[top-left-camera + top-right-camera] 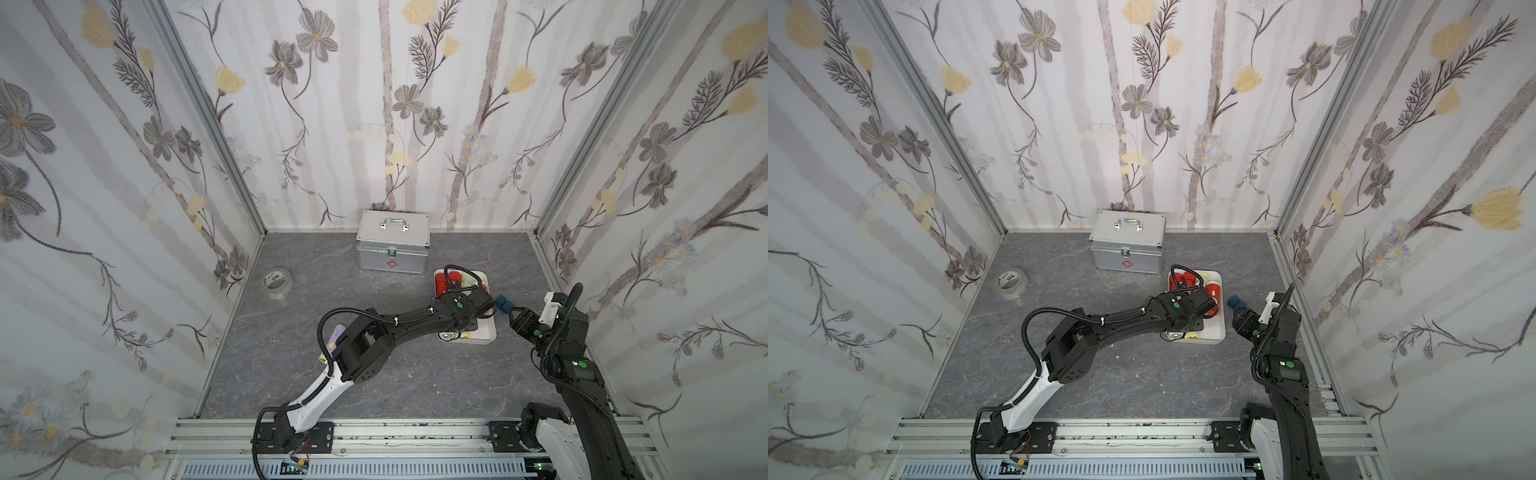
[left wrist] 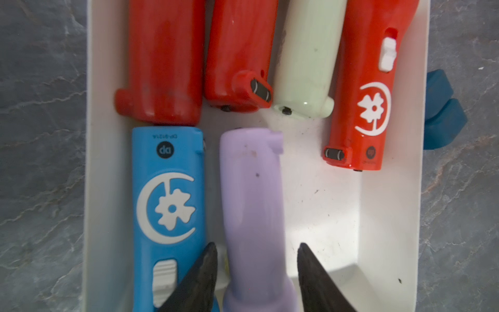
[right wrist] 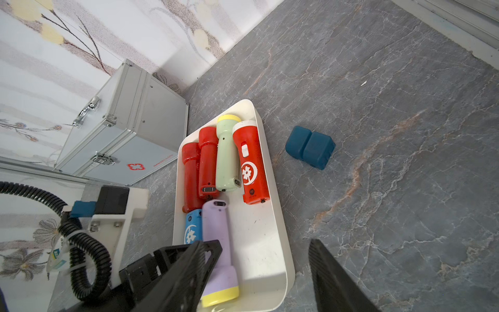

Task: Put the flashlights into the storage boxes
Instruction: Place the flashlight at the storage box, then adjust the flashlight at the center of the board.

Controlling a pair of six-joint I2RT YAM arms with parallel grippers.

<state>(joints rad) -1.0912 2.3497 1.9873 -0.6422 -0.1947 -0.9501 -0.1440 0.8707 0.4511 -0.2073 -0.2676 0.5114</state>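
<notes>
The white storage box point(image 2: 391, 216) holds several flashlights side by side: two plain red point(image 2: 162, 62) point(image 2: 237, 54), a pale green one point(image 2: 307, 59), a red one with a white emblem point(image 2: 370, 102), a blue one point(image 2: 167, 194) and a lilac one point(image 2: 251, 202). My left gripper point(image 2: 256, 247) hangs open over the lilac one, with a gap at each finger. A second lilac flashlight point(image 1: 336, 337) lies on the table, partly under the left arm. My right gripper point(image 3: 262, 243) is open and holds nothing, beside the box's near right corner point(image 1: 492, 332).
A dark blue two-lobed block point(image 1: 503, 303) sits on the table just right of the box, close to the right gripper. A silver case with a red cross point(image 1: 392, 245) stands behind the box. A tape roll point(image 1: 277, 282) lies at the far left. Walls enclose three sides.
</notes>
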